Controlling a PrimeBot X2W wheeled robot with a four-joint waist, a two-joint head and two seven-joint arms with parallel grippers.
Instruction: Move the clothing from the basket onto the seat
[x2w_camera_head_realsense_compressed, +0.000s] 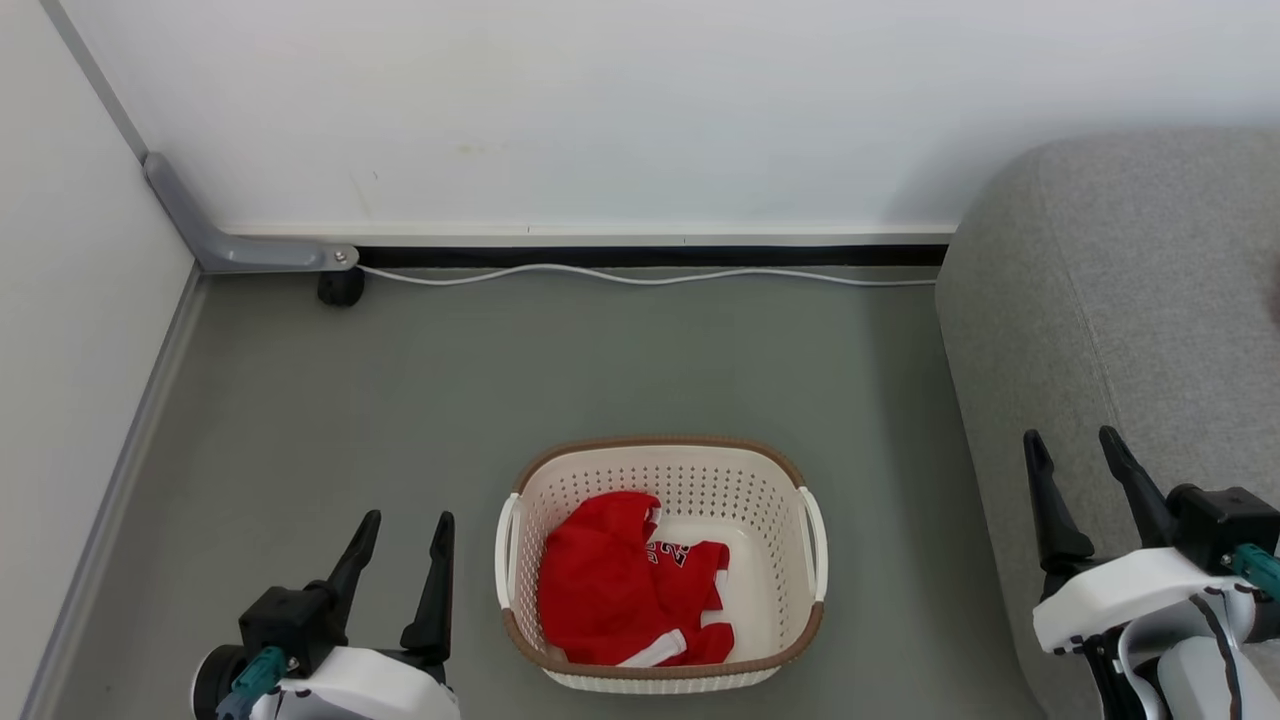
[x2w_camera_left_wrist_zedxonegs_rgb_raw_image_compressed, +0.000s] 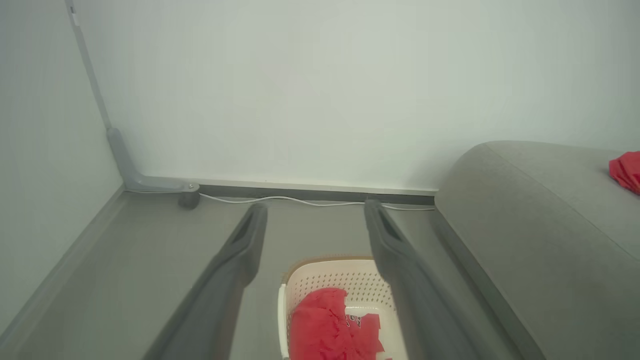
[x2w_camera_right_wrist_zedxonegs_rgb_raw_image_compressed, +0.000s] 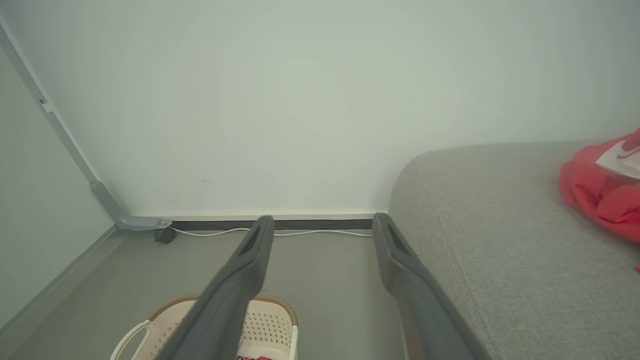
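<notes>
Left gripper (x2w_camera_head_realsense_compressed: 408, 517): I see its jaws wide and empty over the floor (x2w_camera_head_realsense_compressed: 400, 400), left of the basket (x2w_camera_head_realsense_compressed: 660, 447). The basket stands mid-floor with red clothing (x2w_camera_head_realsense_compressed: 600, 590) heaped in its left half; the white number print is creased and I cannot read it. Right gripper (x2w_camera_head_realsense_compressed: 1069, 436): wide, empty, at the near edge of the seat (x2w_camera_head_realsense_compressed: 1120, 300). A red garment (x2w_camera_right_wrist_zedxonegs_rgb_raw_image_compressed: 595, 190) lies on the seat, far right.

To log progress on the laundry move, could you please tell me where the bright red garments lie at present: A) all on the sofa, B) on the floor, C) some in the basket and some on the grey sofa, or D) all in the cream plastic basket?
C: a bright red garment with a white number print lies in the oval cream perforated plastic basket, and a second bright red garment lies on the large grey woven-fabric sofa.
</notes>
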